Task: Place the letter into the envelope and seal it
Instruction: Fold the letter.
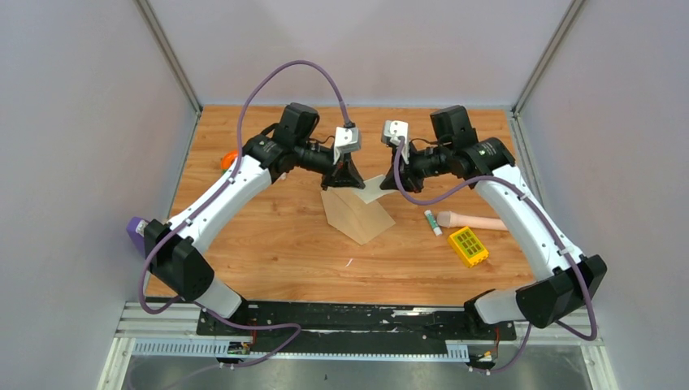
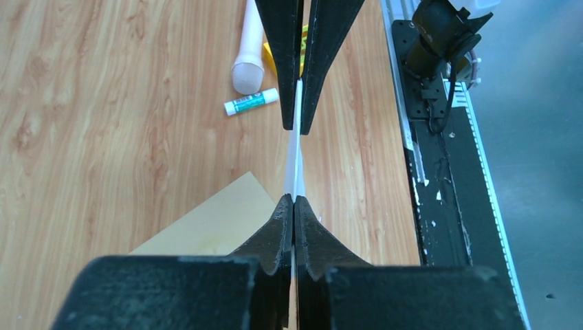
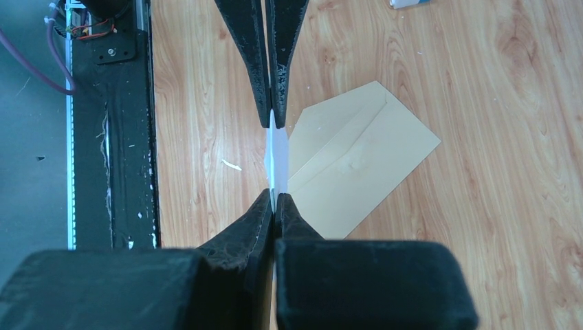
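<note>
Left hand (image 2: 294, 205) pinches the letter (image 2: 294, 161) edge-on near the envelope (image 2: 218, 221).

free: table (image 1: 268, 260) near-side of envelope (image 1: 357, 215) | blocked right: glue stick (image 1: 433, 222), yellow block (image 1: 468, 247)

No legible text, numbers or brand anywhere. Closest candidate: small white glue-stick tube (image 2: 251, 102) lying on the light wood-grain counter (image 2: 103, 137), which has a green printed label band with white lettering too small and blurred to read. Yellow rectangular plastic block (image 1: 468, 247) shows a dark grid pattern on top, no characters made out. Thin pale cream paper letter (image 2: 294, 155) is seen edge-on, so its face can't be read
</note>
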`<state>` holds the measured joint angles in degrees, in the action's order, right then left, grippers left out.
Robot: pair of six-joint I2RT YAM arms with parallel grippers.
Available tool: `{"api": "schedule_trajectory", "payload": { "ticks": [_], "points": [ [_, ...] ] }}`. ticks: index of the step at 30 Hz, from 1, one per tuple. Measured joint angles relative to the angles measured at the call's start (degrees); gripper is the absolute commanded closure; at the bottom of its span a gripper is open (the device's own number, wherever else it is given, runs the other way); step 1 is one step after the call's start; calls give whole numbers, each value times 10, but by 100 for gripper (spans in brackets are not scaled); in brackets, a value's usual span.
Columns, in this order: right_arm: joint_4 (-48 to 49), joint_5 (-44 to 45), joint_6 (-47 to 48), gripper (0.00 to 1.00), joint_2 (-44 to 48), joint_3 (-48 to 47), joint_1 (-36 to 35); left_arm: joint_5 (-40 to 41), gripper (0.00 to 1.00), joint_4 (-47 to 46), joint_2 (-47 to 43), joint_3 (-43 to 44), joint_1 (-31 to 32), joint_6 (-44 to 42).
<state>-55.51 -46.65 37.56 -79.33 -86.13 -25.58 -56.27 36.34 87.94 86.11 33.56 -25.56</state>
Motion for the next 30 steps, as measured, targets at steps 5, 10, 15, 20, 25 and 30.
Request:
{"api": "schedule_trajectory", "payload": {
  "ticks": [5, 10, 15, 20, 25, 30],
  "points": [
    [4, -2, -2, 100, -4, 0, -2, -2, 95, -1, 0, 0, -1, 3],
    [5, -2, -4, 100, -10, 0, -5, -4, 95, -5, 0, 0, -2, 9],
    [5, -2, -6, 100, -15, 1, -8, -7, 62, -8, 0, 0, -2, 11],
    [5, -2, -9, 100, -20, 1, -13, -11, 100, -16, 0, 0, -2, 18],
    [5, -2, -10, 100, -24, 1, -16, -14, 95, -18, 0, 0, -2, 21],
    [9, -3, -13, 100, -29, 1, -19, -17, 70, -19, 0, 0, -2, 25]
  ]
}}
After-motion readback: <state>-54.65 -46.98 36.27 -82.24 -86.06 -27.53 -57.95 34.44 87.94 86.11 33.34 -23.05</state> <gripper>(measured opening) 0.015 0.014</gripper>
